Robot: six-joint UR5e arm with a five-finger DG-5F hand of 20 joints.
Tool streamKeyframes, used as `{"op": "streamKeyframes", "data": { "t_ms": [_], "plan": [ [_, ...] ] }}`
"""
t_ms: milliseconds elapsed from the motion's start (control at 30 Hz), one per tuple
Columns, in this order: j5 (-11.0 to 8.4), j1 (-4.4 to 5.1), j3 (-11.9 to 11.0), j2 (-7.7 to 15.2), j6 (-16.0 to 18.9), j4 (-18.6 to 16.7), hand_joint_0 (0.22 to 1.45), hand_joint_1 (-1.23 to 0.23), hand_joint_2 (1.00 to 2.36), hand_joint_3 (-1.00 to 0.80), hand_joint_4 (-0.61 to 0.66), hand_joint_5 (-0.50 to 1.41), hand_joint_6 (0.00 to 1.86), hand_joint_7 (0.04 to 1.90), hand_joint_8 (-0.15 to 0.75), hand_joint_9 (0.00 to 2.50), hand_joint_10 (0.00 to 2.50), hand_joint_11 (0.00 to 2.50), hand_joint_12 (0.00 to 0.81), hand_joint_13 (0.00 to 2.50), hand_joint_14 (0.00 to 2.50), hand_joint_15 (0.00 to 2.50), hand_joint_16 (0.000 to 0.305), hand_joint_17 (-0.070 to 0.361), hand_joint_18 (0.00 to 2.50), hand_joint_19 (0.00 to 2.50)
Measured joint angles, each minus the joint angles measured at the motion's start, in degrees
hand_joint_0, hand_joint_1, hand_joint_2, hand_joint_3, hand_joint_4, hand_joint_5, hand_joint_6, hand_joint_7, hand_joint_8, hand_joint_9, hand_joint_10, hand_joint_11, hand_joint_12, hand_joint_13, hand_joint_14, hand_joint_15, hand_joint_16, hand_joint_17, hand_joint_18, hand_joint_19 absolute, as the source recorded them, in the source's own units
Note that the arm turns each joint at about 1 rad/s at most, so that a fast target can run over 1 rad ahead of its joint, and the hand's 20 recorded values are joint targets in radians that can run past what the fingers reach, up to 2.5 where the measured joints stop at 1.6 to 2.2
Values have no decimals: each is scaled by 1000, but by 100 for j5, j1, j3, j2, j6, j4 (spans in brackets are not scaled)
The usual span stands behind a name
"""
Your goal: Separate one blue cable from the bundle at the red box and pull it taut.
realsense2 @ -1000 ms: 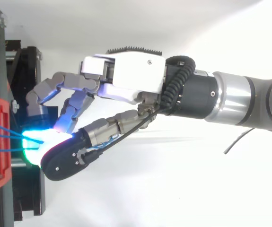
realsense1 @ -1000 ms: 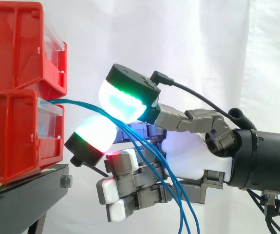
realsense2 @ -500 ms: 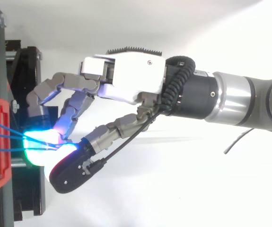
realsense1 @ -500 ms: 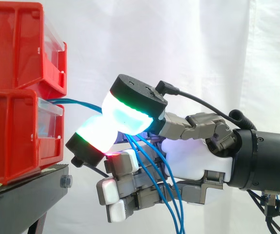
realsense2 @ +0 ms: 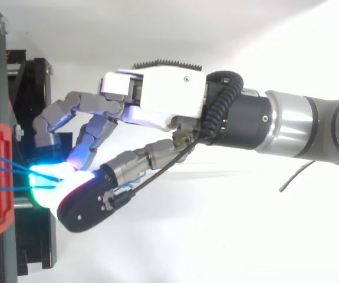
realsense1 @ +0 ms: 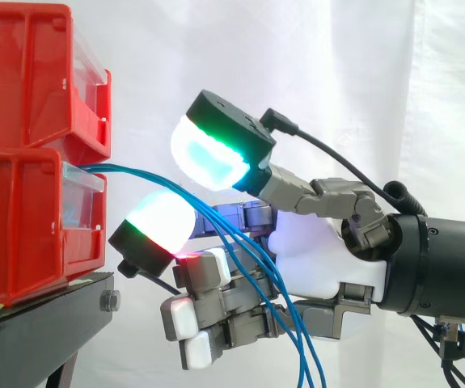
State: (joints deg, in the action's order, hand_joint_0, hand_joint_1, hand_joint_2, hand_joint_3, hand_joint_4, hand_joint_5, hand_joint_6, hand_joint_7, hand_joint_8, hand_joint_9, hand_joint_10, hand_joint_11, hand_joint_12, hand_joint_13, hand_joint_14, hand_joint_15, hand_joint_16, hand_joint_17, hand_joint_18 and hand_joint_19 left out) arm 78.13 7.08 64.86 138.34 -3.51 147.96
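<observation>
Running out from the front of the lower red plastic bin, just beyond the fingertips, the bundle of thin blue cables arcs across the short gap, passes through the space between the two big glowing pads, then drops in front of the folded lower fingers and hangs slack below the palm. Seen from above, separate strands fan in from the bin and meet at the glow of the pads.

Half a second ago the upper cyan-and-green pad was pressed down onto the lower white-and-green pad, with the strands caught between them. Now the upper one has lifted clear again and open air shows between the two. The robot's grey and white hand is therefore released: the strands appear to lie against the top of the lower pad, nothing clamps them, and the remaining fingers, tucked in beneath, hold nothing.

For the task this reads as a pinch tried and let go. The whole bundle, not one strand, sits in the gap, so no single cable has been separated and none is taut; the sag below the palm says as much. A new closure would likely need the pads placed so that just one strand lies between them.

Past the fingertips a second red plastic bin is stacked on the first, both on a black stand, with a white curtain behind the hand.
</observation>
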Motion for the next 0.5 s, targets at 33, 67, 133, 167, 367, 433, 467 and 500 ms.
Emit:
{"op": "streamKeyframes", "data": {
  "t_ms": [33, 67, 133, 167, 367, 433, 467, 500],
  "plan": [
    [0, 0, 0, 0, 0, 1, 630, -527, 1001, -484, 99, -165, 858, 1116, 312, 1179, 29, 1109, 389, 1003, 27, 721, 53, 120, 778, 848],
    [0, 1, 0, -1, 0, 4, 624, -568, 1009, -388, 63, -160, 856, 1131, 308, 1181, 27, 1132, 393, 1001, 25, 720, 54, 121, 771, 858],
    [0, 2, 0, -1, 0, 7, 614, -593, 1013, -327, 62, -159, 855, 1140, 309, 1179, 28, 1109, 392, 996, 27, 727, 54, 122, 769, 868],
    [0, 2, 0, 0, 0, 9, 604, -623, 1015, -273, 62, -158, 855, 1146, 311, 1179, 27, 1104, 399, 995, 25, 721, 55, 123, 767, 869],
    [0, 3, 0, 0, 4, 15, 614, -772, 1018, -164, 107, -172, 869, 1161, 322, 1139, 28, 1127, 405, 976, 27, 720, 57, 129, 776, 859],
    [0, 2, 0, 0, 6, 18, 617, -786, 1018, -164, 106, -175, 872, 1157, 319, 1128, 28, 1124, 404, 976, 26, 713, 57, 128, 773, 863],
    [0, 3, 0, 0, 6, 19, 627, -804, 1018, -179, 94, -179, 874, 1151, 315, 1120, 28, 1133, 397, 966, 27, 716, 56, 126, 766, 866],
    [0, 3, 0, 0, 5, 20, 639, -819, 1018, -202, 87, -182, 876, 1155, 312, 1113, 27, 1127, 392, 960, 26, 727, 55, 125, 760, 859]
  ]
}}
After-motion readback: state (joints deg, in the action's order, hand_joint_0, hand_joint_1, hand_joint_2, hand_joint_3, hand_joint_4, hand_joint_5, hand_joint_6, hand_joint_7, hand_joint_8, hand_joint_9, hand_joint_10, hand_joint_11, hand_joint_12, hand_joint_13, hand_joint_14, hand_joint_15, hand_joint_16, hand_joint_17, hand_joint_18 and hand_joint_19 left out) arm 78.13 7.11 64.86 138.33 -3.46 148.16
